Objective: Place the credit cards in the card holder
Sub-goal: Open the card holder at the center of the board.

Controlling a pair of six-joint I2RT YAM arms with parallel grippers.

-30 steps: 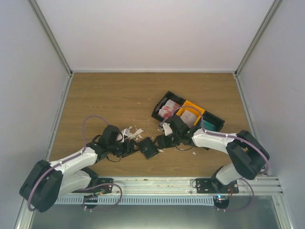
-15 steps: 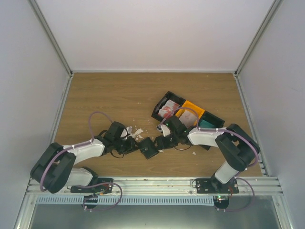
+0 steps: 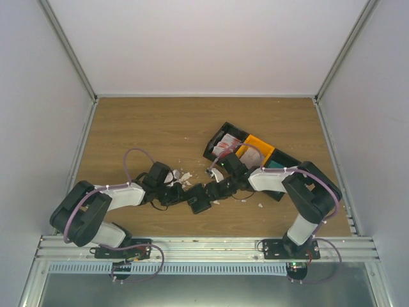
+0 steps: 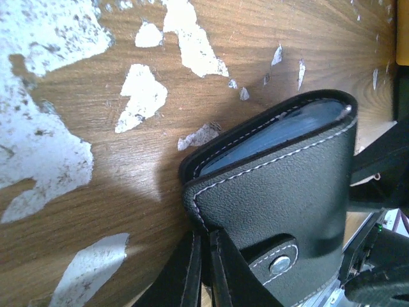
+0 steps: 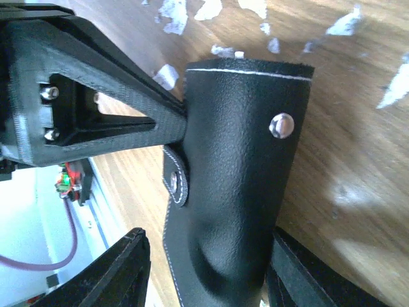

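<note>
Top external view: card holder [image 3: 199,198] lies folded on the counter [image 3: 140,134].
Left fingers [image 5: 137,121] pinch its edge, narrow; right fingers [image 5: 124,272] straddle it, wide.

Overhead, soft even light falls from above on the brown wood-grain tabletop [image 3: 140,128] — shadows there are faint, and the picture is small and slightly soft. Close up from the left wrist, the black grained card holder [image 4: 287,192] is crisp down to its stitching and throws a diffuse shadow onto the wood beside it. The ragged white scraps [image 4: 45,153] nearly blow out. From the right wrist, a round metal stud [image 5: 282,125] glints — the lower left corner washes to white.
</note>
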